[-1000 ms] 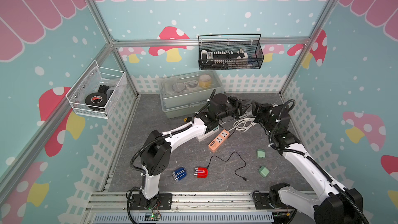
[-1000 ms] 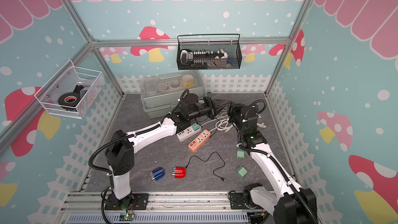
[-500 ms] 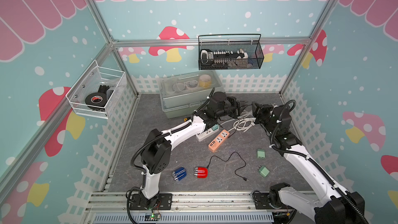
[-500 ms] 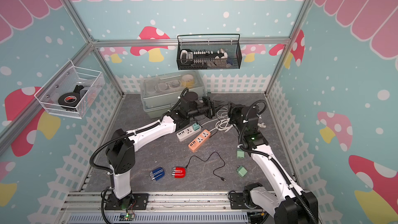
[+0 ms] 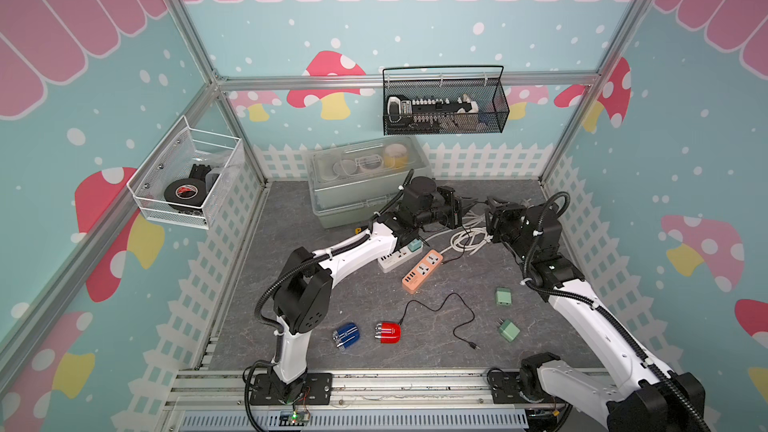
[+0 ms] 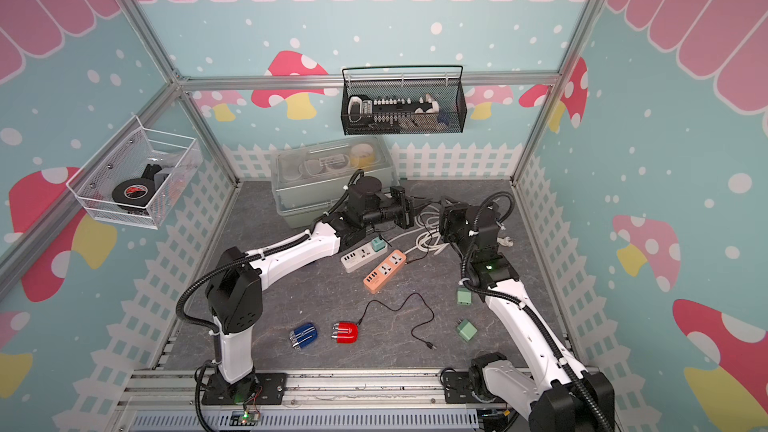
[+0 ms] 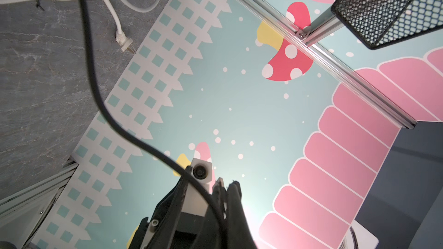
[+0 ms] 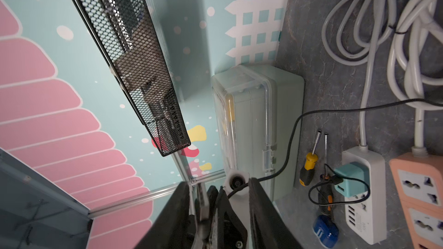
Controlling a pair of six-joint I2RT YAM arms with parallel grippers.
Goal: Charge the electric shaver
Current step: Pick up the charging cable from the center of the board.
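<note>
The surface [image 5: 365,301] is dark grey with pale marbled veins. The walls [image 5: 685,160] are teal with white dots, red mushrooms and pink scallops. A red shaver [image 5: 388,332], a blue shaver [image 5: 347,335], an orange power strip [image 5: 422,271], a white power strip [image 5: 392,259], a teal charger [image 5: 414,246], a thin black cable [image 5: 449,305].

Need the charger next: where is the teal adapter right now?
In both top views the teal adapter sits mid-table, plugged into the cord end of the white power strip, right beside the orange power strip.
</note>
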